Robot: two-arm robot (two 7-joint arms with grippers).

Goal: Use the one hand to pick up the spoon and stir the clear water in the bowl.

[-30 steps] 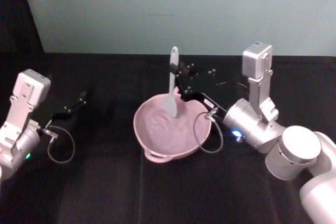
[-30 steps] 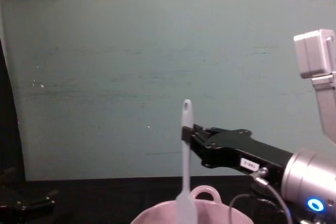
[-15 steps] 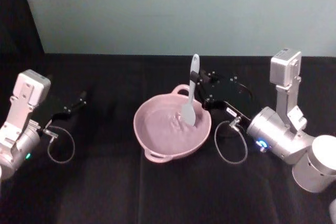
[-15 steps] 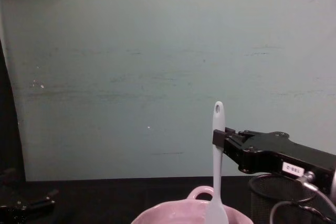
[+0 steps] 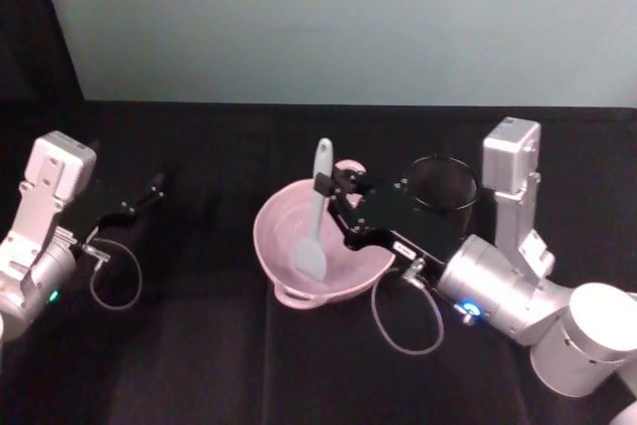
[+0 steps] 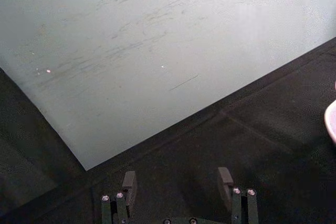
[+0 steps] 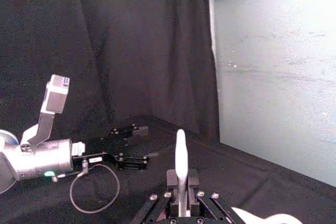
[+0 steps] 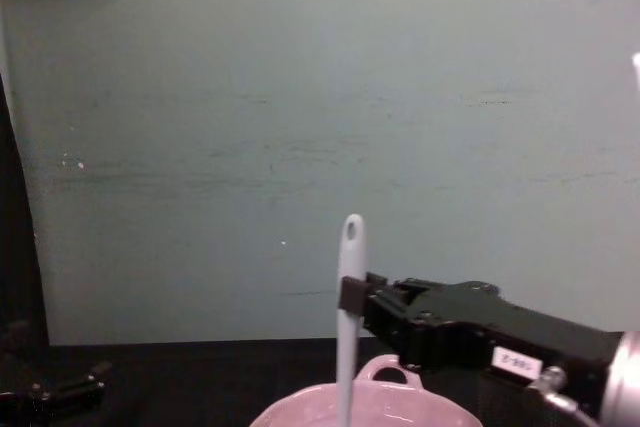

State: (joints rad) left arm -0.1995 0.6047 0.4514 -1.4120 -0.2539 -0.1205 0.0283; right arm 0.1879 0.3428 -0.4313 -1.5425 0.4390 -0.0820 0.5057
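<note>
Spoon: the white spoon (image 5: pixel 318 211) stands almost upright, its holed end up and its flat head down inside the bowl, over the near-left part of the basin.
Spoon from the side: in the chest view the spoon (image 8: pixel 347 322) rises straight out of the bowl against the wall, with the oval hole at the very top.
Bowl: the pale pink bowl (image 5: pixel 262 237) sits at the middle of the table. One loop handle is on its far rim and another on its near rim. I cannot make out the water in it from here.
Right gripper: the right gripper (image 5: pixel 333 184) reaches in over the bowl's right side. Its black jaws are clamped on the spoon's handle, high up, a little below the hole. The chest view shows this gripper (image 8: pixel 352 294) with a small white label on its body.
Right wrist view: the handle (image 7: pixel 180 163) stands pinched between the fingers.
Mesh cup: a black mesh cup (image 5: pixel 443 181) stands behind the right gripper, to the right of the bowl and apart from it.
Left gripper: the left gripper (image 6: pixel 177 182) is parked well off to the left, low over the table. Its fingers are spread apart with nothing between them.
Table: a black cloth (image 5: pixel 199 345) covers it.
Wall: a pale green wall (image 5: pixel 398 27) rises behind.
</note>
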